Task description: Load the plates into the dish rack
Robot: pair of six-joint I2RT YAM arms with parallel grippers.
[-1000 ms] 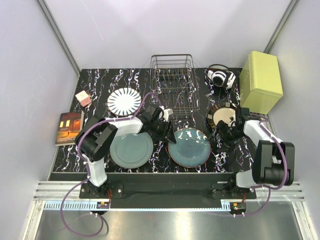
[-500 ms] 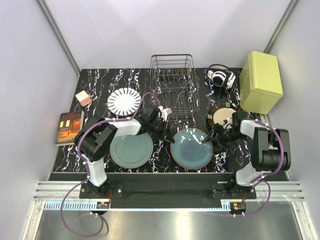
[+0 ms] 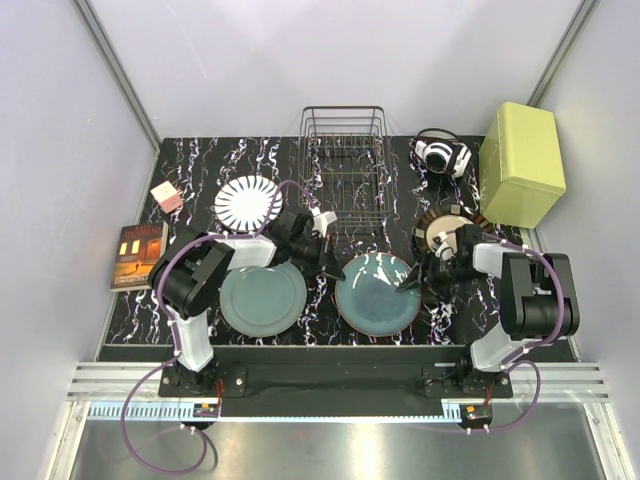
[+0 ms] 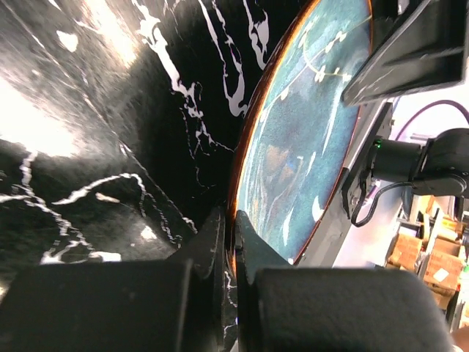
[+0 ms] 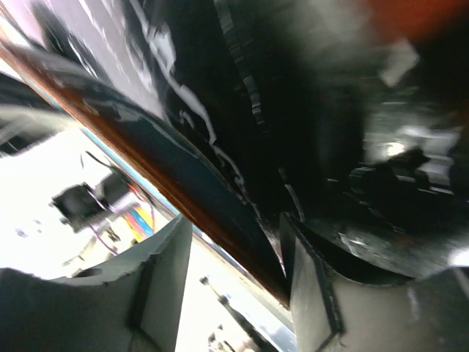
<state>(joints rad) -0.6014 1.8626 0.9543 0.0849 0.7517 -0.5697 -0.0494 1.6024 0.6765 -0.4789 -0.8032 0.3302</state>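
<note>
The dark wire dish rack (image 3: 345, 165) stands at the back centre with no plates in it. The brown-rimmed teal plate (image 3: 378, 292) lies at the front centre. My left gripper (image 3: 334, 268) is shut on its left rim, pinched between the fingers in the left wrist view (image 4: 233, 242). My right gripper (image 3: 413, 280) is open with the plate's right rim (image 5: 220, 213) between its jaws. The plain teal plate (image 3: 262, 297) lies at the front left, the white striped plate (image 3: 247, 203) behind it. The cream plate (image 3: 447, 230) lies at the right.
A yellow-green box (image 3: 522, 163) stands at the back right with headphones (image 3: 441, 155) beside it. A book (image 3: 138, 255) and a small pink box (image 3: 166, 196) lie at the left edge.
My right gripper has moved left from beside the cream plate to straddle the brown-rimmed plate's right rim. My left gripper stays on the plate's left rim.
</note>
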